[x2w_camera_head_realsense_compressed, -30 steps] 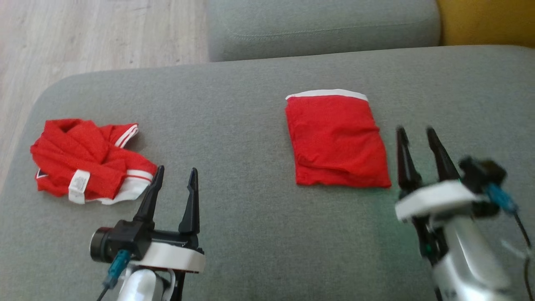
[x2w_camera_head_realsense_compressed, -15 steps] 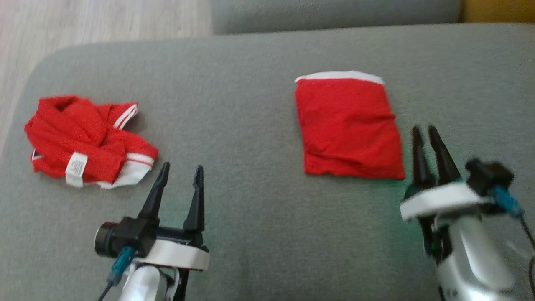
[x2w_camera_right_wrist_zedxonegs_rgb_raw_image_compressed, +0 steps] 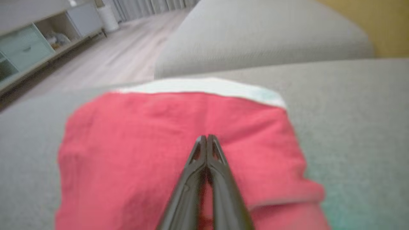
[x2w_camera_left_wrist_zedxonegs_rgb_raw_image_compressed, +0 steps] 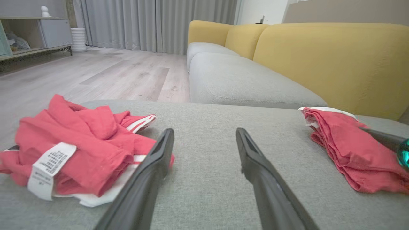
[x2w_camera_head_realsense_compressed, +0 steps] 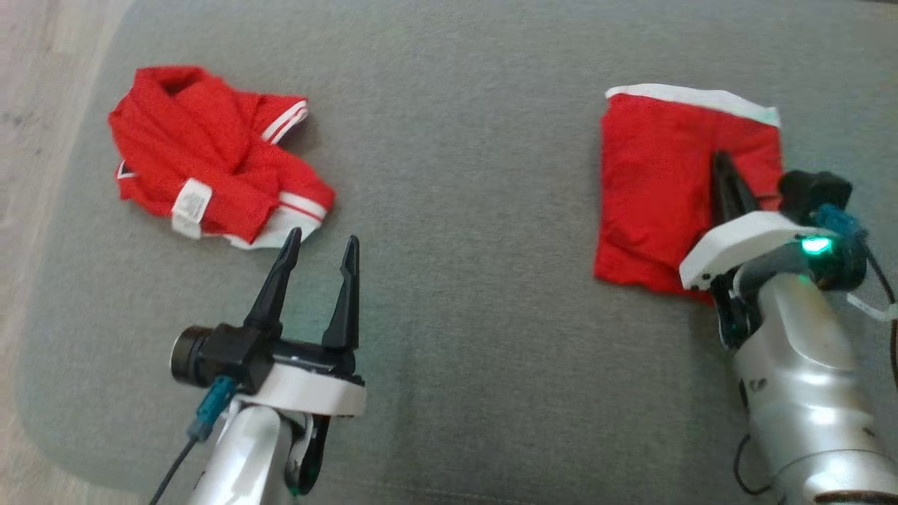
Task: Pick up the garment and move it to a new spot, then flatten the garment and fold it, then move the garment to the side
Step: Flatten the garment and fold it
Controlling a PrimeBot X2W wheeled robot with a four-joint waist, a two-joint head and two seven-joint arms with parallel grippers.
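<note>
Lying just ahead and left of the left gripper (x2w_camera_head_realsense_compressed: 323,236), whose fingers stand spread apart, is the crumpled red garment (x2w_camera_head_realsense_compressed: 210,154) on the grey cushion (x2w_camera_head_realsense_compressed: 456,140); farther right, the right gripper (x2w_camera_head_realsense_compressed: 719,158) is clenched, its tips over the folded red garment (x2w_camera_head_realsense_compressed: 652,182).

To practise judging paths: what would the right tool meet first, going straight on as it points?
Probably the folded red fabric garment with a white band: the shut right tool points over it, though depth is unclear.
</note>
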